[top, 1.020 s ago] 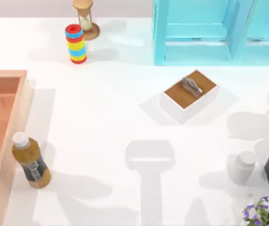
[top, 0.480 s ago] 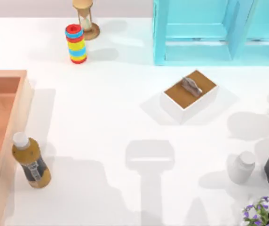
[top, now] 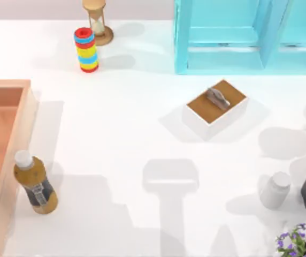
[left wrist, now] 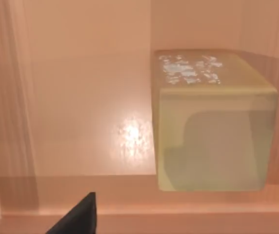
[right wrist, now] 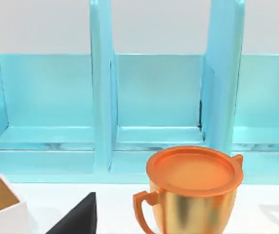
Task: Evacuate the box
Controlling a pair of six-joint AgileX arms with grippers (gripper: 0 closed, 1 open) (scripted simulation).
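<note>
The box (top: pixel 3 155) sits at the counter's (top: pixel 121 123) left edge, partly out of the top view. The left wrist view looks down into it: 1 tan block (left wrist: pixel 212 122) rests on the floor, against the walls at a corner. We judge the block rigid and light, with smooth flat faces and a glossy top that may slip under pinch. Best hold, in our judgement: 2 opposite side faces, though the adjacent walls leave little room for a finger there. For the left tool and the right tool, we cannot tell whether they are open or closed. The right wrist view faces a copper cup (right wrist: pixel 193 190) and a blue shelf (right wrist: pixel 154 102).
</note>
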